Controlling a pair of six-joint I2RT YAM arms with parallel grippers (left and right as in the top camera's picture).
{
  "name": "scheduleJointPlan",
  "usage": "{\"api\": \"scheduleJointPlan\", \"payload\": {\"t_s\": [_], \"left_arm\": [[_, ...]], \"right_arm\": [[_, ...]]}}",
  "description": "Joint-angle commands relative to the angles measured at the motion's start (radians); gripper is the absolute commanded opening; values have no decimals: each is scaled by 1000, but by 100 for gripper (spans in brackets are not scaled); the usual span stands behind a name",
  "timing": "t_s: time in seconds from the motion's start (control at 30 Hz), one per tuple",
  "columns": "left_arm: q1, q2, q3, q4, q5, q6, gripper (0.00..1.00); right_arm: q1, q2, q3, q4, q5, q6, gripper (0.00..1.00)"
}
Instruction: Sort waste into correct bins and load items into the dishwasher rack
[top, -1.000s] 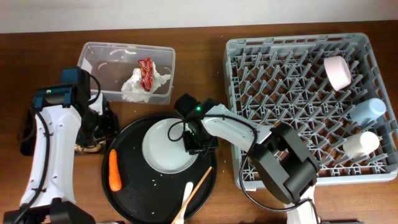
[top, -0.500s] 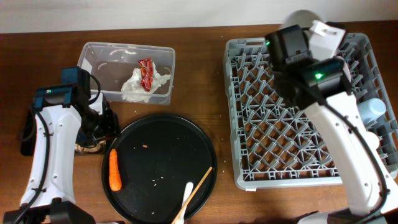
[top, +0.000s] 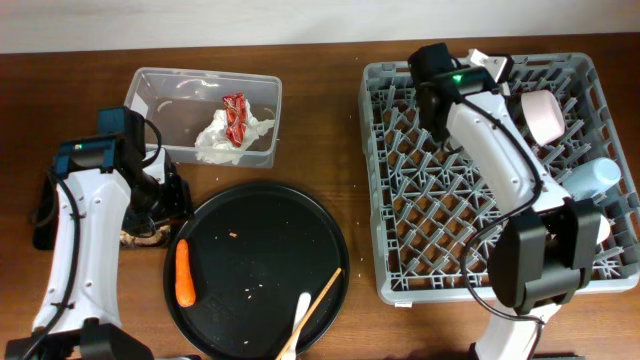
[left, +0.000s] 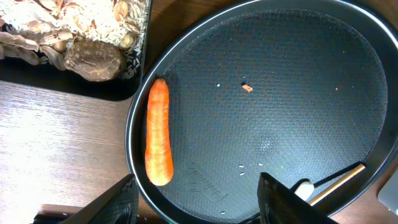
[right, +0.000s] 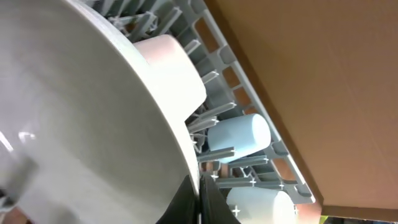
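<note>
Left edge of table: shallow black rectangular tray (left: 62, 87) holding beige crumbly food scraps (left: 68, 25). Far-left corner: clear rectangular plastic tub (top: 160, 100) with crumpled white paper napkins (top: 218, 140) and red crinkled wrapper (top: 236, 115) inside. Left gripper (left: 196, 183) hangs over the left part of the large round black tray (top: 260, 250), jaws spread wide and holding nothing. Small orange carrot (left: 158, 140) lies at that tray's left rim, long axis near-to-far, slightly left of the gripper's gap, so the left arm is far nearer to it. White fork (top: 301, 303), only its end showing, sits at the tray's near edge beside a thin wooden stick (top: 322, 288). Right half: large square grey plastic rack (top: 370, 150). Right gripper (top: 478, 70) is over its far edge, clamped on the white round plate (right: 81, 112). The plate is up on edge, just left of the pinkish-white bowl (top: 543, 115); can't tell if they touch. Small light blue cup (top: 592, 178) and small white cup (top: 603, 222) are racked along the right edge. My read: the step in hand is slotting the plate. It turns on the rim lining up with a peg row below, clear of the bowl.
</note>
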Motion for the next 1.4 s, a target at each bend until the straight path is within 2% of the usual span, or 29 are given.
{"api": "scheduleJointPlan", "payload": {"t_s": [0.0,0.03,0.07,0.1,0.13,0.23,0.33,0.37,0.4,0.43,0.5,0.53,0.63,0.67,0.73,0.8,0.87,0.93,1.0,1.07,1.13,1.23,1.37], "left_arm": [[4,-18,10,3,11,1,61],[3,-18,10,3,11,0,61],[4,-18,10,3,11,1,61],[3,-18,10,3,11,1,61],[4,-18,10,3,11,1,61],[4,-18,10,4,11,1,61],[4,-18,10,6,11,1,61],[3,-18,10,7,11,1,61],[3,-18,10,6,11,1,61],[3,-18,10,8,11,1,61],[3,-18,10,10,11,1,61],[3,-18,10,10,11,1,61],[3,-18,10,11,18,1,61],[4,-18,10,10,18,1,61],[3,-18,10,10,18,1,61],[3,-18,10,10,18,1,61],[3,-18,10,11,18,1,61],[3,-18,10,11,18,1,61],[3,-18,10,7,17,1,65],[4,-18,10,-2,16,1,66],[4,-18,10,-31,9,2,73],[4,-18,4,-87,10,0,73],[3,-18,-153,-95,12,-77,74]], "right_arm": [[63,6,1,1,-109,9,5],[112,6,1,3,-164,9,8],[158,5,1,-12,-185,8,48],[193,5,1,-15,-185,8,59],[237,5,1,-14,-184,-14,64],[254,-34,1,-61,-192,13,65],[142,-153,1,-72,-221,72,64],[61,-186,1,-71,-256,72,42],[-63,-214,1,-60,-344,68,4],[-204,-219,1,-22,-521,-27,4],[-378,-196,0,13,-756,-109,4],[-415,-188,-1,28,-795,-128,4],[-450,-130,-3,95,-1118,-422,4],[-450,-108,-3,94,-1180,-445,4],[-450,-62,-3,86,-1431,-565,4],[-449,-61,-3,39,-1662,-774,4],[-449,-61,-3,-31,-1677,-868,4],[-451,-61,-3,-48,-1625,-869,4],[-452,-71,2,-61,-1317,-664,4],[-452,-172,2,-80,-1091,-491,8],[-452,-301,2,-145,-1055,-419,22],[-451,-387,-23,-294,-1052,-372,26],[-436,-527,-261,-323,-1059,-354,33]]}}
